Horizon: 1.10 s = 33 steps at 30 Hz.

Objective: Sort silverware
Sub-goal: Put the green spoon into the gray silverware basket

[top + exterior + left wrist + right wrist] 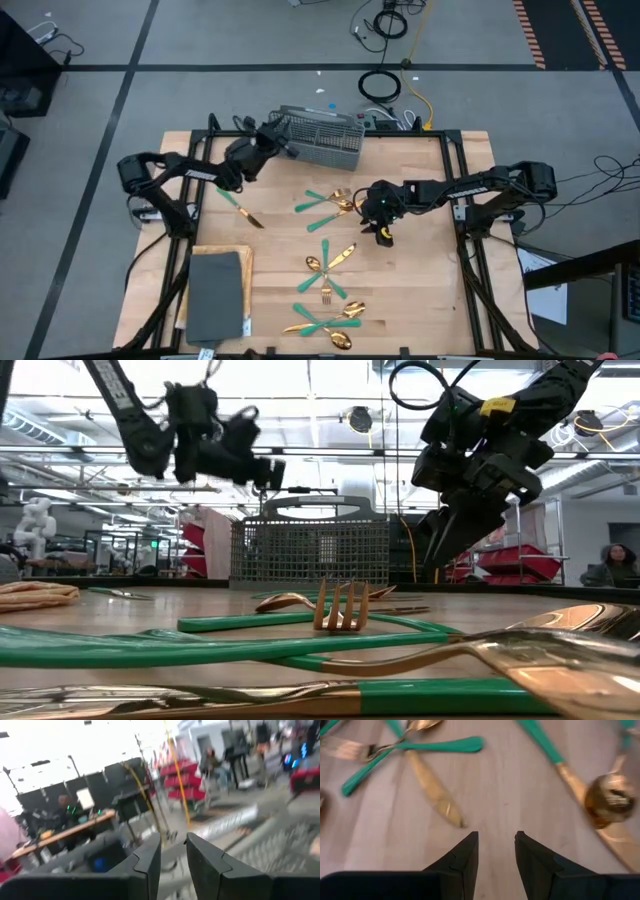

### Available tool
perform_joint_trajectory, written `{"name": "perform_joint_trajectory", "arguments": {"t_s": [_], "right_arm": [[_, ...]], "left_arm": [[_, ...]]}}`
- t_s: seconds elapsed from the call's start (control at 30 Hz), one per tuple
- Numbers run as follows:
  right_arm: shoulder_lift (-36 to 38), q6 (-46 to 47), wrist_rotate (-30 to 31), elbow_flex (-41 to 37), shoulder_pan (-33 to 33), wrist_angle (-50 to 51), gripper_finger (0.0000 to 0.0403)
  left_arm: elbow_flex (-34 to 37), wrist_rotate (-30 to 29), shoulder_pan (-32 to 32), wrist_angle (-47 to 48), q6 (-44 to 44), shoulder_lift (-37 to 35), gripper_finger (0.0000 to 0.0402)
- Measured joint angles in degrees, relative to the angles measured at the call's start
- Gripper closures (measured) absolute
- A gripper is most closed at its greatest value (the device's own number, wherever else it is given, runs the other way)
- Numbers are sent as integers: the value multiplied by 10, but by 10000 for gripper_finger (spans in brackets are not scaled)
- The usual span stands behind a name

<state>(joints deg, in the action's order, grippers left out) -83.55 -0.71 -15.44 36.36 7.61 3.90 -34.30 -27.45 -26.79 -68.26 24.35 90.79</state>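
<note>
Silverware: gold-headed pieces with teal-green handles, scattered flat on the wooden table [420, 300]. One knife [240, 210] lies apart near the left arm, long axis diagonal, green handle toward the mesh basket [320, 138] and gold blade toward the table's near edge. A fan of pieces [328, 204] lies at mid-table, green handles spreading leftward and gold heads gathered on the right, just beside the right gripper. Below it a second group [328, 262] crosses at mixed angles, and a third group [330, 318] lies near the front edge with long axes mostly crosswise. In the low view a fork [340, 608] rests tines-up, handle running away toward the basket.

Left gripper [283, 142]: raised above the table at the basket's left end; fingers [150, 857] stand slightly apart with a narrow gap, nothing between them.

Right gripper [384, 236]: pointing down over bare wood just right of the mid-table fan; fingers [465, 855] parted, holding nothing and touching no piece. In the right wrist view a gold knife blade [434, 790] and a spoon [605, 800] lie ahead of the tips.

A dark grey tray [215, 295] sits at the near left corner.
</note>
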Motion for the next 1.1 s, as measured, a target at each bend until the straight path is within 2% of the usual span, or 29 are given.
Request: {"name": "perform_joint_trajectory", "arguments": {"t_s": [0.27, 0.37, 0.57, 0.67, 0.83, 0.93, 1.1], "right_arm": [[0, 3, 155, 0, -14, -72, 284], [0, 12, 159, 0, -8, -103, 284], [0, 27, 174, 0, 7, -78, 274], [0, 59, 175, 0, 15, -79, 255], [0, 93, 175, 0, 33, -74, 210], [0, 72, 175, 0, 33, -41, 198], [0, -16, 184, 0, 32, -26, 204]], "left_arm": [[0, 0, 95, 18, 4, -137, 303], [0, 1, 139, 54, 5, -188, 303], [0, -19, 212, 172, 5, -281, 303], [0, -41, 241, 216, 5, -312, 303], [0, -46, 277, 234, 1, -340, 303], [0, -46, 298, 238, 16, -356, 303], [0, -46, 336, 250, 31, -390, 303]]}}
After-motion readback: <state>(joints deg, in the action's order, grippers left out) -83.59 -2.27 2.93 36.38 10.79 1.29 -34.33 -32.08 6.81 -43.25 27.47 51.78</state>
